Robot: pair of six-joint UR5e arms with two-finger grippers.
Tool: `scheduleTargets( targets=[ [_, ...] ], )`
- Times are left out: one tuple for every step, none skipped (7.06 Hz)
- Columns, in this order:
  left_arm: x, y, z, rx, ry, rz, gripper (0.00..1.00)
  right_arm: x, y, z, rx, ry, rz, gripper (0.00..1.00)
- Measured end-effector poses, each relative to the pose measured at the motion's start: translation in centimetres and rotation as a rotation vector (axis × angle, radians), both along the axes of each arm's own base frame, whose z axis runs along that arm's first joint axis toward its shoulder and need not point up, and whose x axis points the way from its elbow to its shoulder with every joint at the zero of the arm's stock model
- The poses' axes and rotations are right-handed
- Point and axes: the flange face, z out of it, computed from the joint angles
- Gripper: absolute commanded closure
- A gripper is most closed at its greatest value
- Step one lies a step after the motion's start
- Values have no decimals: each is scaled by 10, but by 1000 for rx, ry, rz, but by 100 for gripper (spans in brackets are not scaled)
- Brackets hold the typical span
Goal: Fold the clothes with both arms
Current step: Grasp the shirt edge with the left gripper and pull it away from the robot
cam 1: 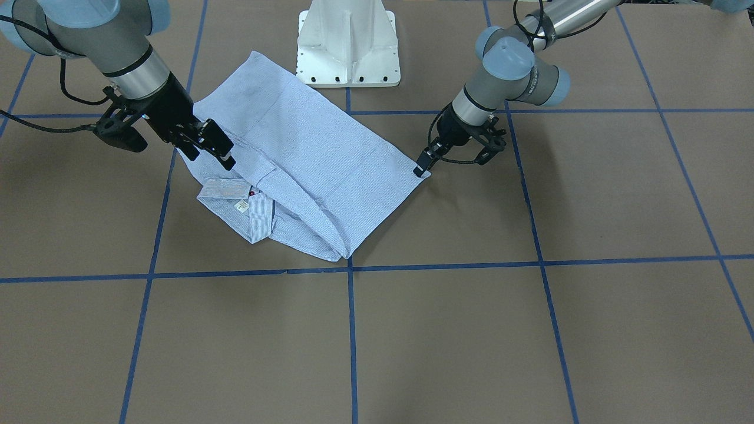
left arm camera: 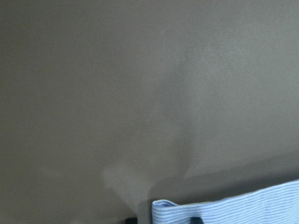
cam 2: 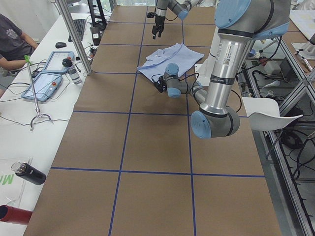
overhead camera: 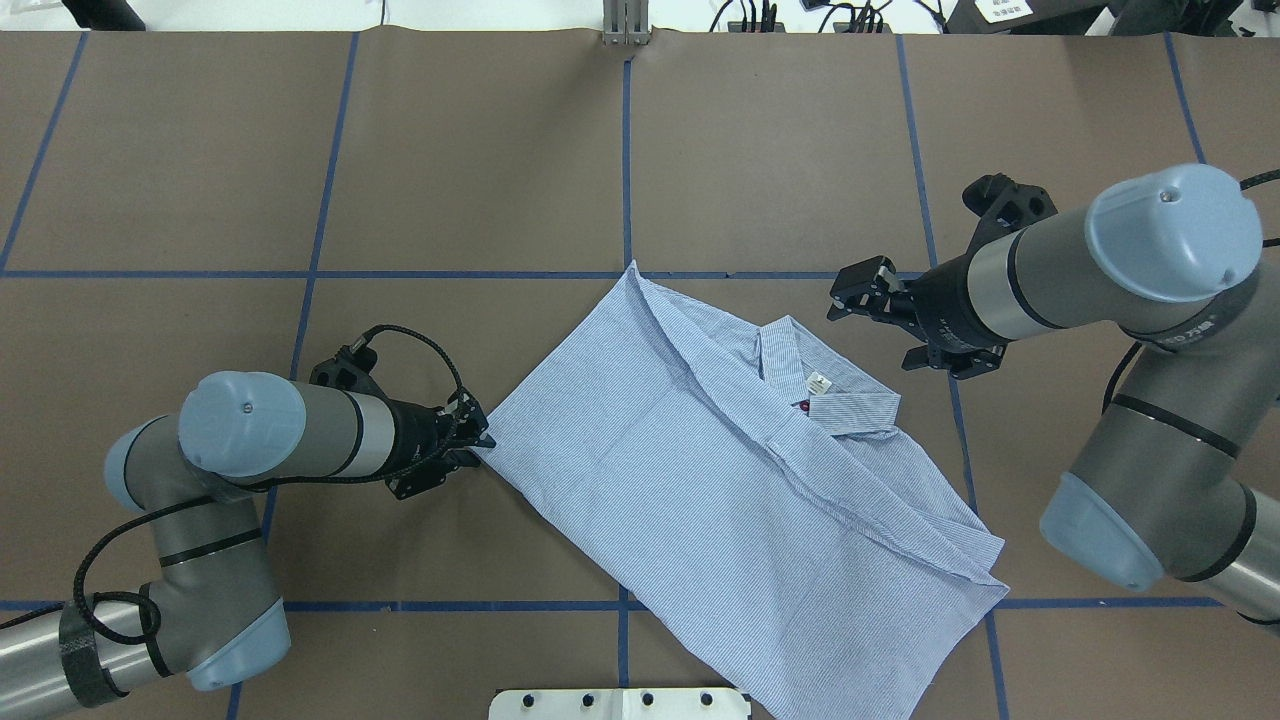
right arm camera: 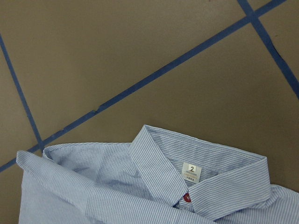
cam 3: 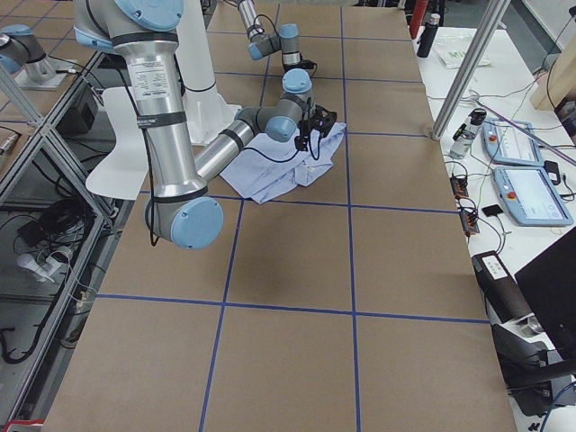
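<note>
One striped shirt on brown table

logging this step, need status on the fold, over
Left gripper at corner of shirt, grip unclear. Right gripper open, raised near collar, holding nothing. Shirt partly folded, flat on table. No obstruction seen.

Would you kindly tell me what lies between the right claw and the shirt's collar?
Nothing but bare brown table: in the overhead view the right claw sits apart from the collar, with no object on that stretch.
</note>
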Motion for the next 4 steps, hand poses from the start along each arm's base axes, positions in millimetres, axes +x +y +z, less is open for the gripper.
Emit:
scheduleTargets(
  targets=[
    [-3, 0, -6, 5, 11, 0, 100, -1, -1, 2, -2, 3, 1, 0],
    [-8, 1, -14, 12, 27, -1, 100, -1, -1, 3, -4, 6, 1, 0],
    [-11, 1, -20, 19, 38, -2, 100, -2, -2, 4, -6, 8, 1, 0],
    [-14, 1, -23, 26, 43, -3, 100, -2, -2, 5, -7, 9, 2, 0]
  ],
)
